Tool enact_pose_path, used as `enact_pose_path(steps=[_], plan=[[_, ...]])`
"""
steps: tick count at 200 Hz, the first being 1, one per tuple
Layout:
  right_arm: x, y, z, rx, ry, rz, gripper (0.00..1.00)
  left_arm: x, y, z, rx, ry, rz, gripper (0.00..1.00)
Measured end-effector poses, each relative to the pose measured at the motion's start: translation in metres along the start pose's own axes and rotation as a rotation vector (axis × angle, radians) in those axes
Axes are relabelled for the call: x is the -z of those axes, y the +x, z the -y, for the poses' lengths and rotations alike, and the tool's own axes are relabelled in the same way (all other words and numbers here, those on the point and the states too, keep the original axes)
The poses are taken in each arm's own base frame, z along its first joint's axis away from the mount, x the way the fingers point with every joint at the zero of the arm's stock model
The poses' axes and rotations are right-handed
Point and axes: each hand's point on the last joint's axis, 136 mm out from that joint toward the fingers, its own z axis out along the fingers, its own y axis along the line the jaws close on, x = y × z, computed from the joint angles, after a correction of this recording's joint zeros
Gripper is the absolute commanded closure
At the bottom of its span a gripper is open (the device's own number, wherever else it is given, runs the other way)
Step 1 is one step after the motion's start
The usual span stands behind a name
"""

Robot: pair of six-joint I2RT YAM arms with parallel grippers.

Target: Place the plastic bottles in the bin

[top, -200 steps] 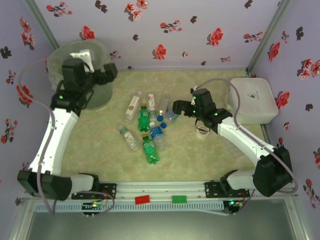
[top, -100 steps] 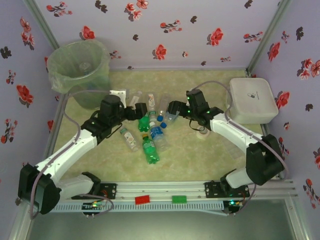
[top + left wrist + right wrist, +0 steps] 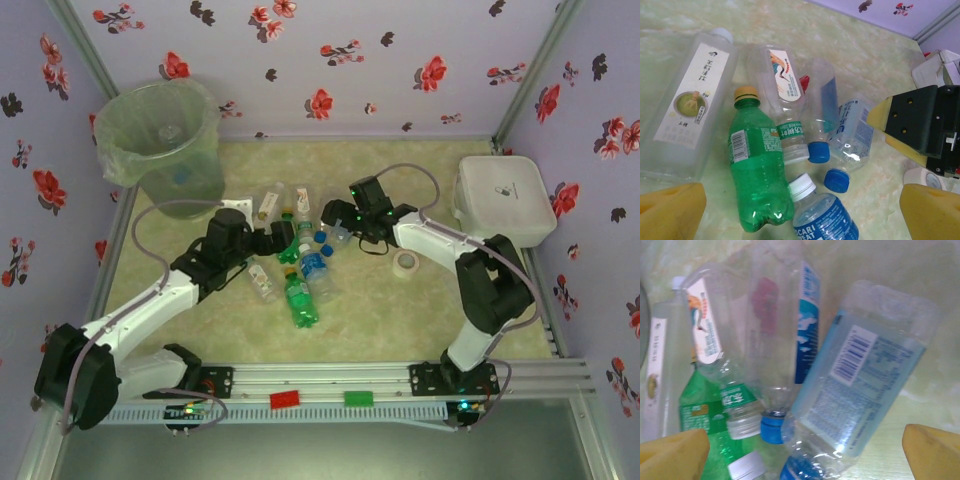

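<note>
Lying clustered between two pairs of wide-open jaws, perhaps nine plastic bottles (image 3: 300, 300); one bin (image 3: 187, 176) beyond.

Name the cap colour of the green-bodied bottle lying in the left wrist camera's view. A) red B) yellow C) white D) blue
B: the green bottle lies on the table with a yellow cap on its neck, while the blue caps sit on the clear bottles beside it.
</note>
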Motion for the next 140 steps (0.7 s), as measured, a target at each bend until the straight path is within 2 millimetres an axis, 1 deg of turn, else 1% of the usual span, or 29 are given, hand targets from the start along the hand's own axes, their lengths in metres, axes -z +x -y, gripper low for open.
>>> enact_pose_path(steps=[28,45,52,64,68,75,87,97,108,140], plan=[[-0.002,-0.002,0.011,-0.03,0.043,0.028,0.02,0.007,0.003,-0.004,0.018,0.001,0.018,0.0],[-0.007,-0.001,0.016,-0.042,0.061,0.028,0.03,0.009,0.007,-0.006,0.027,0.003,0.021,0.0],[-0.01,0.001,0.018,-0.046,0.071,0.023,0.08,0.009,0.009,-0.008,0.03,0.001,0.017,0.0],[-0.018,0.004,0.024,-0.056,0.088,0.01,0.1,0.009,0.014,-0.011,0.037,-0.005,0.009,0.0],[-0.021,0.005,0.026,-0.057,0.094,0.004,0.14,0.009,0.015,-0.012,0.039,-0.008,0.006,0.0],[-0.027,0.008,0.029,-0.06,0.105,-0.005,0.15,0.008,0.017,-0.013,0.041,-0.009,0.003,0.0],[-0.035,0.011,0.032,-0.071,0.11,-0.02,0.16,0.008,0.018,-0.013,0.043,-0.01,0.002,0.0],[-0.038,0.006,0.028,-0.073,0.096,-0.009,0.16,0.008,0.018,-0.012,0.043,-0.01,0.002,0.0],[-0.041,0.004,0.028,-0.075,0.095,-0.005,0.17,0.009,0.018,-0.012,0.042,-0.009,0.003,0.0],[-0.05,0.009,0.039,-0.083,0.123,-0.022,0.17,0.008,0.019,-0.011,0.044,-0.005,0.005,0.0]])
